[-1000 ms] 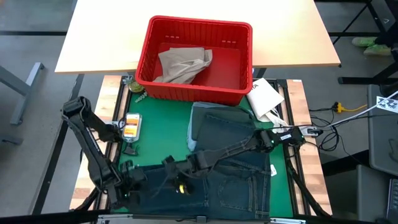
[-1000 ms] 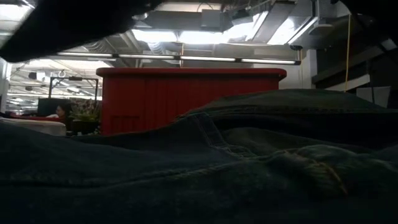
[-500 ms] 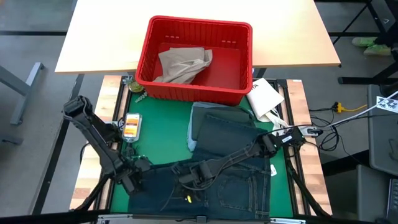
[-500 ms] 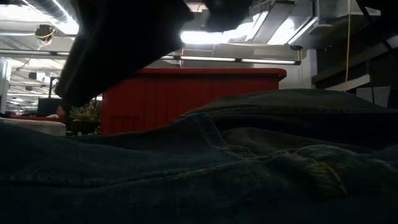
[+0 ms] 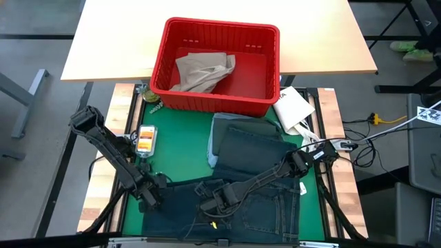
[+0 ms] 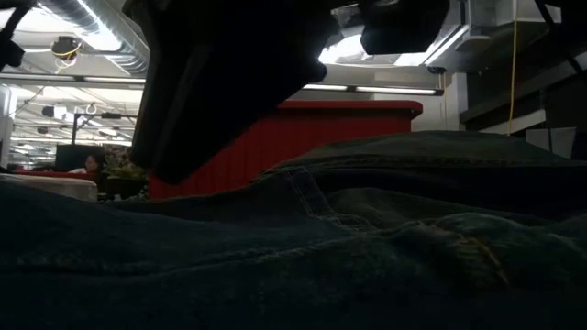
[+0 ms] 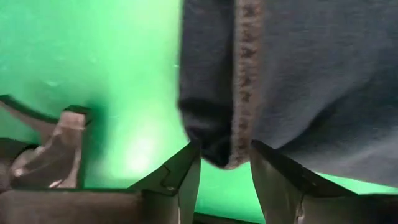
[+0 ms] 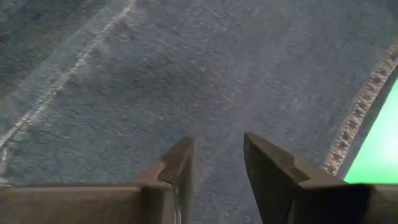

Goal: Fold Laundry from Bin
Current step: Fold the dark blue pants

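Jeans (image 5: 234, 207) lie spread on the mat, L gripper (image 7: 224, 177) open at their edge, R gripper (image 8: 214, 168) open above the denim. Two garments already stacked; khakis (image 5: 200, 72) remain in bin (image 5: 220, 103).

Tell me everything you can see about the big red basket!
The bright red rectangular plastic basket stands upright at the far end of the work area, where the green mat meets the pale tabletop. Its sides are ribbed and slotted, with a rolled rim around the open top. Inside, a crumpled tan khaki garment lies toward one side, leaving bare red floor beside it. A folded dark green garment lies just in front. Neither arm touches the basket.
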Robot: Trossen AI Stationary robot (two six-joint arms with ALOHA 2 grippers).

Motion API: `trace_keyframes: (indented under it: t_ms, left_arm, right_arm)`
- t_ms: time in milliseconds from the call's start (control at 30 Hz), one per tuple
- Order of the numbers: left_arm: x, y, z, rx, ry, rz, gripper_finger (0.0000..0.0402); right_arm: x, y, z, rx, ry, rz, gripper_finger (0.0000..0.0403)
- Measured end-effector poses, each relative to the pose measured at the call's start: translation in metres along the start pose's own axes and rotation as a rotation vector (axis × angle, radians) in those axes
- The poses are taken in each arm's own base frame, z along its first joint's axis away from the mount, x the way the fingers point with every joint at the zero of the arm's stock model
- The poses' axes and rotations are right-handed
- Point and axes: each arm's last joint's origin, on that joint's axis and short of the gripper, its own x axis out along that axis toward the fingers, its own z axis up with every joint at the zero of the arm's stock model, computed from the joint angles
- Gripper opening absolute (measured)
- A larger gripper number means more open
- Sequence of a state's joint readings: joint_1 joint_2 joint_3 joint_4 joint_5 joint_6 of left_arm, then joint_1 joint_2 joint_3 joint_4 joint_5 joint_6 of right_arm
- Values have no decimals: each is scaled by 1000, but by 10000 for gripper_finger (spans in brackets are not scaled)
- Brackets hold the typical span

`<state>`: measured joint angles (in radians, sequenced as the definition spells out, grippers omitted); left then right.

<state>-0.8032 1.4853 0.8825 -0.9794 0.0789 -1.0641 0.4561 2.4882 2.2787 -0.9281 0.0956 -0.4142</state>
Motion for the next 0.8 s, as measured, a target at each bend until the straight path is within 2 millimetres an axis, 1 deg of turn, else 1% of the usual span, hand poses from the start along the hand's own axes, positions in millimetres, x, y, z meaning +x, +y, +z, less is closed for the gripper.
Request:
trace_keyframes:
  t_ms: [133, 400, 467, 600, 633, 800]
  left_arm:
    - [0, -4, 2, 6, -20, -38, 115]
    - [0, -6, 3, 6, -40, -56, 86]
    - [0, -8, 4, 8, -52, -77, 69]
    - [0, -10, 6, 8, -71, -96, 16]
    - [0, -10, 6, 2, -72, -93, 9]
    - [0, -3, 5, -62, -62, -32, 4]
  right_arm:
    - [0, -2, -3, 5, 18, 3, 137]
    - [0, -1, -3, 3, 21, 5, 137]
    - [0, -1, -3, 3, 27, 7, 137]
    - [0, 0, -5, 1, 41, 13, 137]
    - [0, 0, -5, 3, 44, 15, 137]
    - [12, 5, -13, 39, 84, 30, 137]
